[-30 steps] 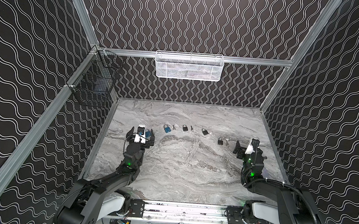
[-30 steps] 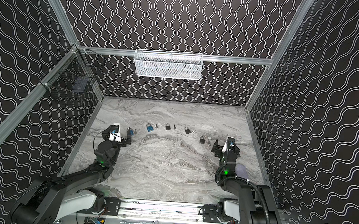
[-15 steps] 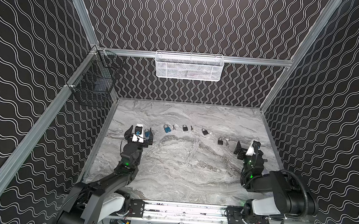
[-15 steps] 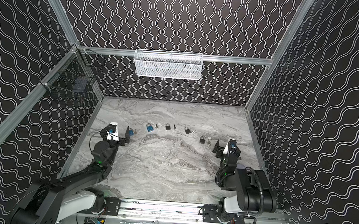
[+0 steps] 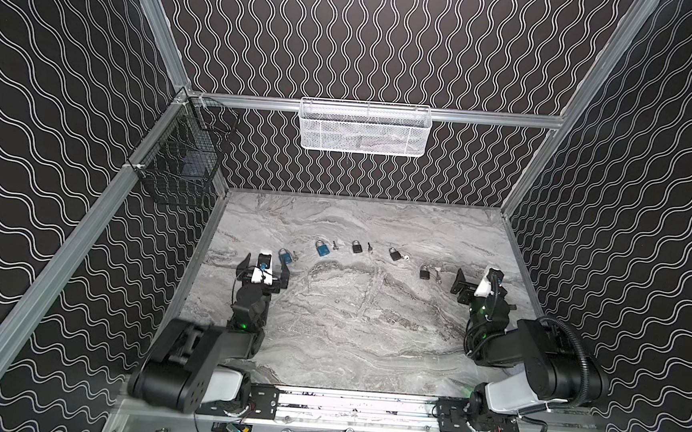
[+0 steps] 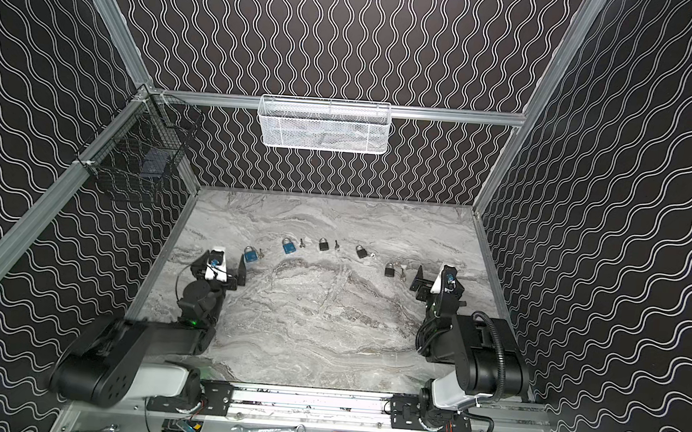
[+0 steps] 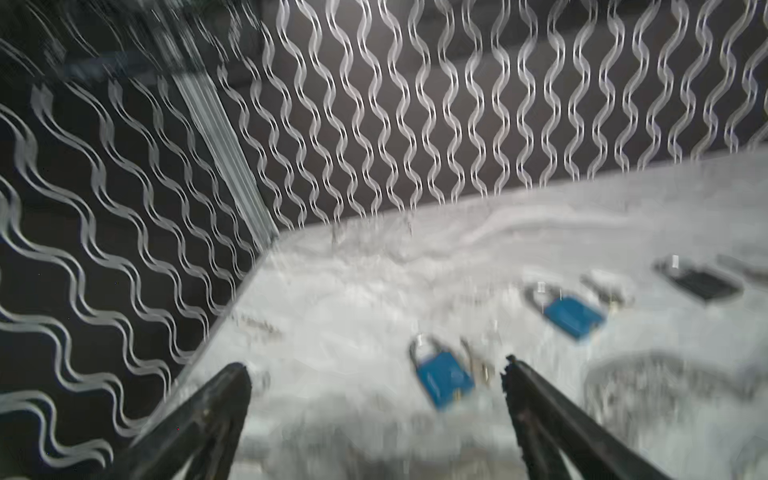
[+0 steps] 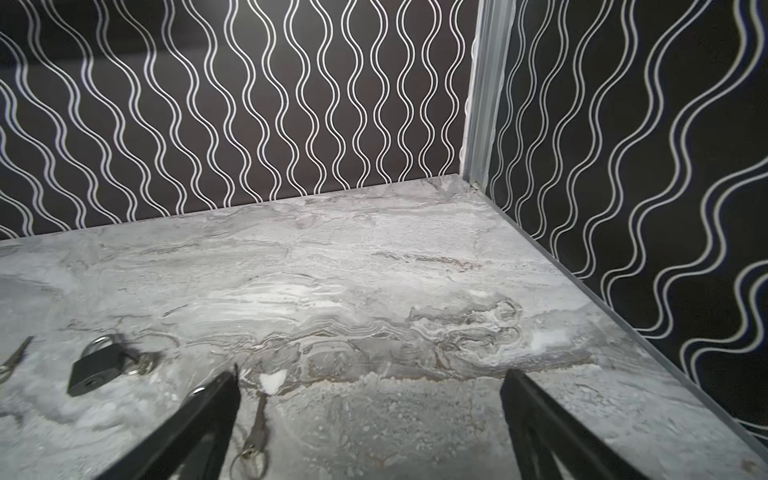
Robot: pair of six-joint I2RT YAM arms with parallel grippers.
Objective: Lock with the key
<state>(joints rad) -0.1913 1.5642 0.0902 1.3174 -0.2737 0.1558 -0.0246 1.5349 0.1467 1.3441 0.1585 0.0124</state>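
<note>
Left gripper (image 5: 265,262): jaws flung wide, nothing in them, low over the desk (image 5: 348,334) at its left edge. Right gripper (image 5: 479,281): same story, wide open and empty, at the right edge.

Now the row between them, clear in both top views. First blue lock (image 5: 285,257) lies just beside the left gripper, then the second blue lock (image 5: 322,248). Three black ones follow, ending with the last black lock (image 5: 424,273) nearest the right gripper. A small silvery key (image 5: 335,245) lies just right of each. All lie flat, shackles pointing roughly away from the arms.

The left wrist view is smeared with blur, yet it adds something. The first blue lock sits just ahead of the fingers (image 7: 216,411), nearer one of them and apart from both. The right wrist view is sharp. The last black lock is off to one side, outside the jaws. The end key (image 8: 257,428), on a wire ring, lies just beside a fingertip (image 8: 218,401); touching or not, I cannot tell.

Textures: a grey, veined, marble-look desk, boxy lock bodies, curved steel shackles and black tapered fingers. The top views catch the black wire basket (image 5: 181,164) hung high on the left and the white mesh basket (image 5: 363,128) high at the back.
</note>
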